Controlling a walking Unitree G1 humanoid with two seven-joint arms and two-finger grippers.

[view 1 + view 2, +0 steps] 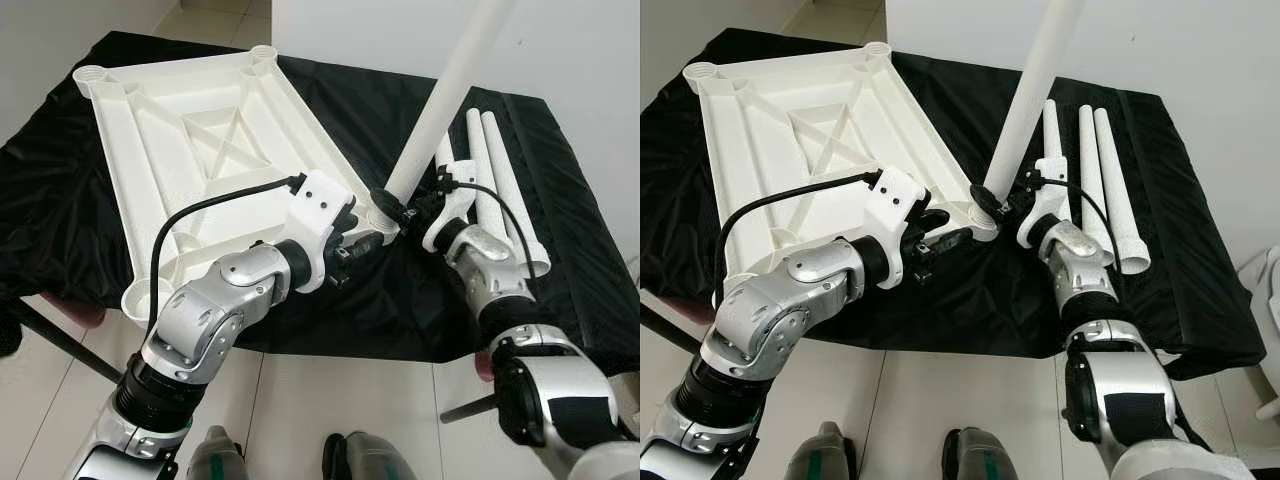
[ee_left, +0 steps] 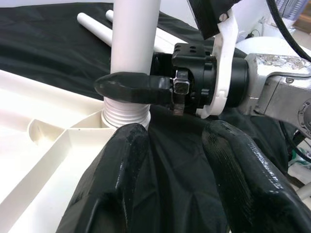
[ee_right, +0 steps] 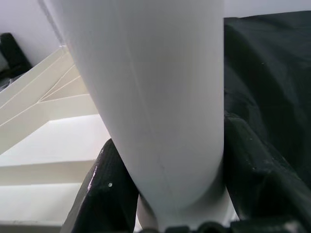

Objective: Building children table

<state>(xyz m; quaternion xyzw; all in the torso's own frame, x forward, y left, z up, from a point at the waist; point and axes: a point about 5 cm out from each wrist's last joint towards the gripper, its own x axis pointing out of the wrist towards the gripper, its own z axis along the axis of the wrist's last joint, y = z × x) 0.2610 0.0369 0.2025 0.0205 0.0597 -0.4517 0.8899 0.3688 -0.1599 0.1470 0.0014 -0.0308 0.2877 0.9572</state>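
A white ribbed tabletop (image 1: pixel 200 140) lies upside down on the black-draped table (image 1: pixel 60 200). One white leg (image 1: pixel 445 90) stands tilted in its near-right corner socket; three legs (image 1: pixel 495 180) lie along the table's right edge.

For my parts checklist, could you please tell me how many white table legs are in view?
4: one upright leg held by the right gripper at the tabletop corner socket; three spare legs lie side by side on the black cloth.

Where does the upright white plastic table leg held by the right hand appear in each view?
Left eye: upright white plastic table leg, upper centre-right.
Right eye: upper centre.
Left wrist: top centre, threaded end in the white plastic tabletop's corner socket.
Right wrist: centre, between the right hand's fingers.
Shared landmark: that tabletop.
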